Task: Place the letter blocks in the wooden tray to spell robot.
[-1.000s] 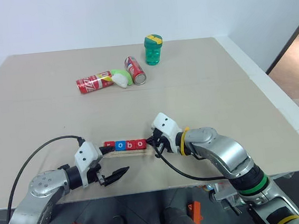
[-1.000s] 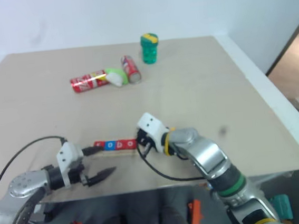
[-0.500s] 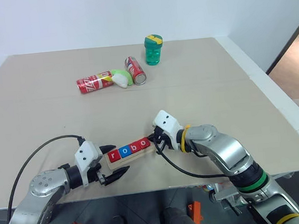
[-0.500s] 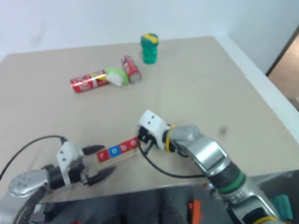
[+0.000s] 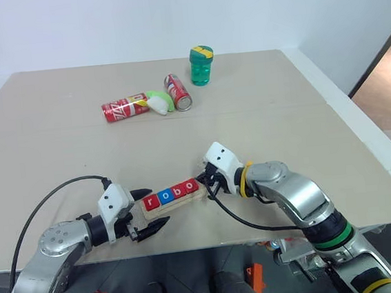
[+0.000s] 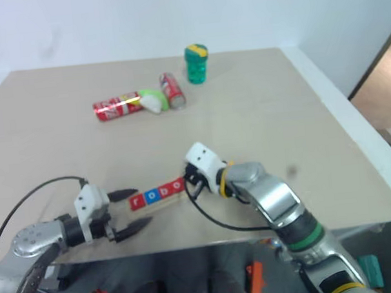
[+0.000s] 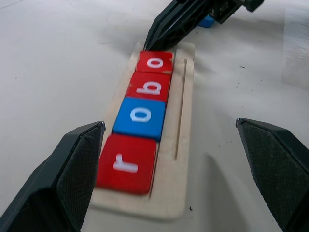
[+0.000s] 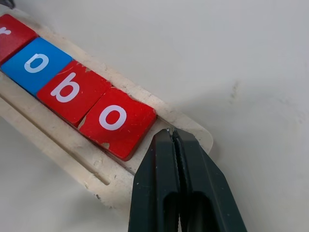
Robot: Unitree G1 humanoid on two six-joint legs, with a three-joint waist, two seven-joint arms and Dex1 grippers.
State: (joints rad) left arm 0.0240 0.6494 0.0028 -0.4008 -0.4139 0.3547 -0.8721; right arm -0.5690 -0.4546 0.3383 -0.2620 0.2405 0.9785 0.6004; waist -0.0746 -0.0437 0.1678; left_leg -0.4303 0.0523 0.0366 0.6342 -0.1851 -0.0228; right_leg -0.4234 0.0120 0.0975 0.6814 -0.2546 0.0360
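A: The wooden tray [image 5: 175,197] is lying near the front edge of the table [image 5: 269,122], angled, with four letter blocks [image 7: 141,117] sitting in it: a red r, a blue o, a red b and a red o, edge to edge.

B: And the two grippers?

A: The left gripper [image 5: 146,211] is hovering at the tray's r end with its black fingers spread wide, one on either side of that end and neither touching the wood. The right gripper [image 8: 175,140] is sitting at the opposite end, fingers pressed together with only a hairline showing between them, tips resting over the bare slot just past the last red o.

B: Any sign of a fifth tile?

A: Something small and blue [image 7: 206,21] is showing just beyond the tray's far end, tucked behind the right gripper; it may be another block, but no letter is readable.

B: And further back?

A: Well beyond the tray, two red soda cans [image 5: 125,107] are lying on their sides with a green-and-white object [image 5: 158,102] between them, and a green cup [image 5: 201,65] is standing behind those.
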